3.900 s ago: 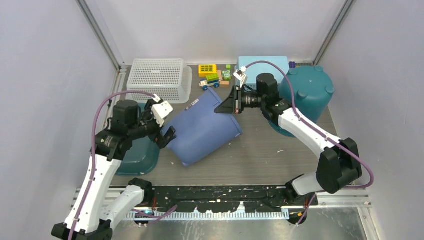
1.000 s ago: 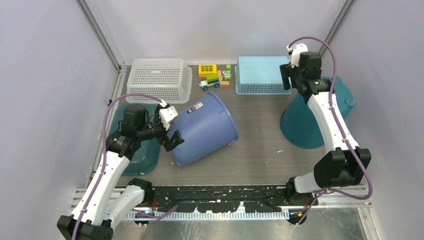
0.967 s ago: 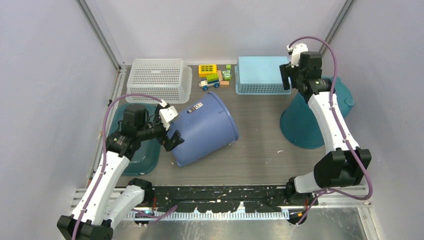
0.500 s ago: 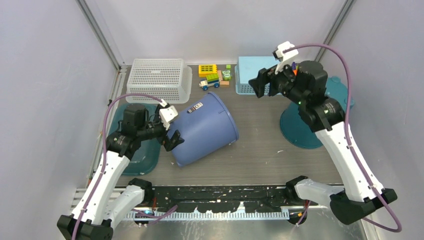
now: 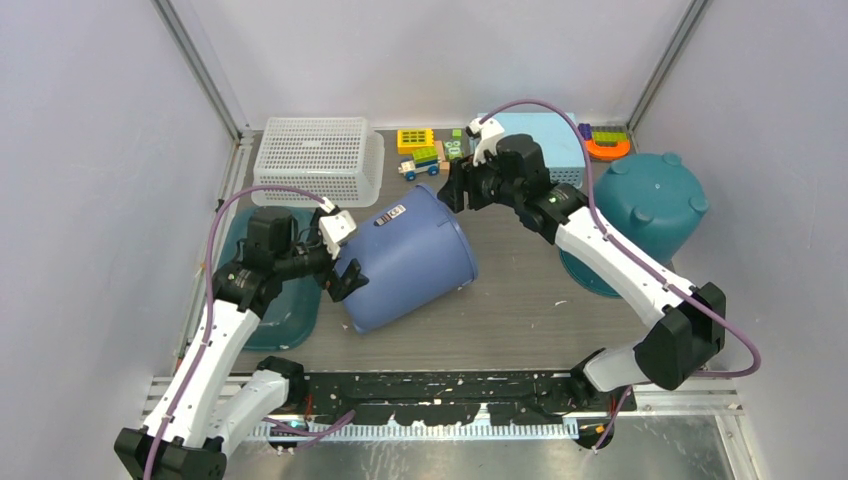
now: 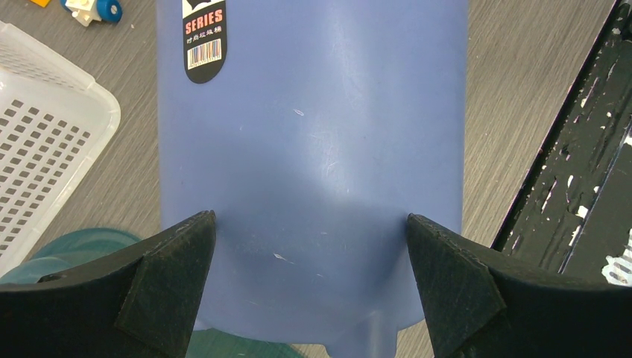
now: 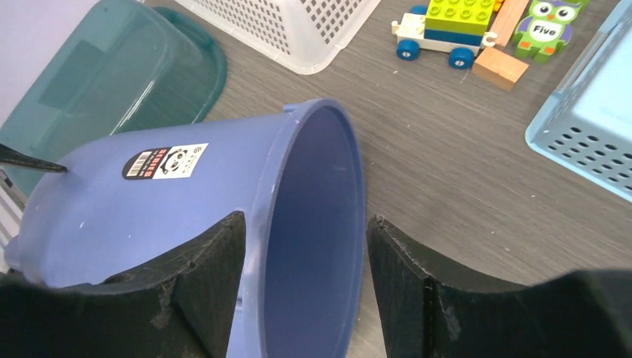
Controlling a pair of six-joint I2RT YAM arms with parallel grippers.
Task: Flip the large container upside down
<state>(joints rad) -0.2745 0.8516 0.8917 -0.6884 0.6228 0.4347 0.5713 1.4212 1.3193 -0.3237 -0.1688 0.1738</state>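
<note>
Worktop (image 5: 520, 310): grey wood-grain surface, matt, few pale flecks.
Rear wall (image 5: 430, 50), left wall (image 5: 90, 150), right wall (image 5: 770, 100): plain pale lilac-grey panels.
Aluminium posts (image 5: 200, 70): slanting up from both rear corners.
Black rail (image 5: 440, 385): along near edge, paint-chipped.
Brushed metal sheet (image 5: 480, 455): in front of rail.
Lighting: even and diffuse, shadows soft.

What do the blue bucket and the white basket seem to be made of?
Blue bucket: probably moulded plastic, smooth with a soft sheen; it shows a thin rim, fine scratches and a stuck-on label. White basket: likely rigid plastic, matte, its walls a regular grid of holes.
</note>
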